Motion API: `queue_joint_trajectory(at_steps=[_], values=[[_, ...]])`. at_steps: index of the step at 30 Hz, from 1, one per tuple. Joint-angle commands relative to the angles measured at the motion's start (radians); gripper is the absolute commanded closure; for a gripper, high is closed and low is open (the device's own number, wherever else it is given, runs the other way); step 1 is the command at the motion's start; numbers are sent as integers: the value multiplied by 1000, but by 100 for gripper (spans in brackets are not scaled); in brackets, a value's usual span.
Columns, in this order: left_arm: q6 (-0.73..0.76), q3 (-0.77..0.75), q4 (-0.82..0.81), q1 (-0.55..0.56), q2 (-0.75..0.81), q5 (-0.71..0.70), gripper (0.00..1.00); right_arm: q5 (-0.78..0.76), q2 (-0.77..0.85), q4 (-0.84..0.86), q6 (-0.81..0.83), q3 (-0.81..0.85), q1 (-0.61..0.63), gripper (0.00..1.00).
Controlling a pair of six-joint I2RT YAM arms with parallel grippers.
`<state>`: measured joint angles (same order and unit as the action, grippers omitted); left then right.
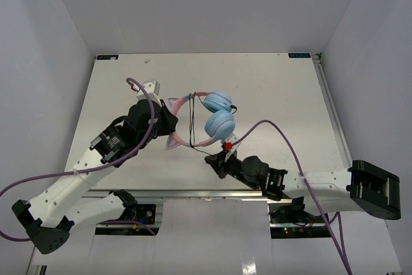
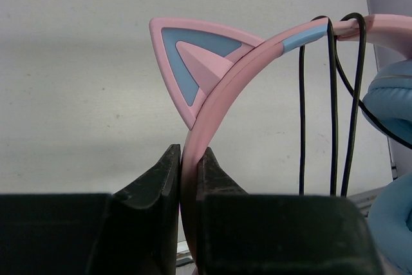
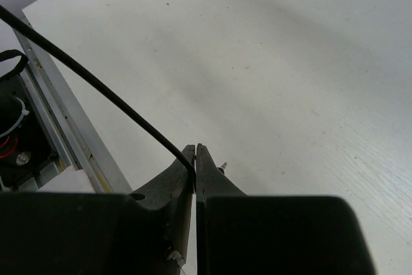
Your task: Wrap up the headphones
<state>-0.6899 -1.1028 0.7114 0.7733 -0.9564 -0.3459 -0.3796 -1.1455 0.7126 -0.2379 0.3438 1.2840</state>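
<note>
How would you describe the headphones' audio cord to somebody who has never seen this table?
Held above the middle of the white table are the headphones with blue ear cups and a pink headband. The cord is looped across that headband and runs to the right gripper, which pinches it. It is thin and black, unlike the thick purple cables nearby.

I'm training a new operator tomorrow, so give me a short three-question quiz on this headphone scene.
1. True or false: the left claw is shut on the pink headband.
2. What does the right claw pinch? A) an ear cup B) the thin black cord C) nothing
3. Fill in: the ear cups are light ____.

Key: 1 true; 2 B; 3 blue.
</note>
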Motion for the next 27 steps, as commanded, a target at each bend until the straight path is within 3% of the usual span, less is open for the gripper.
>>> queue_joint_trajectory(at_steps=[1, 13, 21, 27], values=[[121, -23, -166, -5, 16, 256, 100, -39, 85, 55, 18, -34, 0, 92], [322, -67, -175, -5, -71, 506, 100, -12, 358, -60, 16, -96, 0, 92], [183, -83, -181, -5, -71, 362, 100, 105, 324, 28, 9, -120, 0, 92], [125, -137, -96, -5, -139, 335, 100, 12, 261, 59, 40, -119, 0, 92]])
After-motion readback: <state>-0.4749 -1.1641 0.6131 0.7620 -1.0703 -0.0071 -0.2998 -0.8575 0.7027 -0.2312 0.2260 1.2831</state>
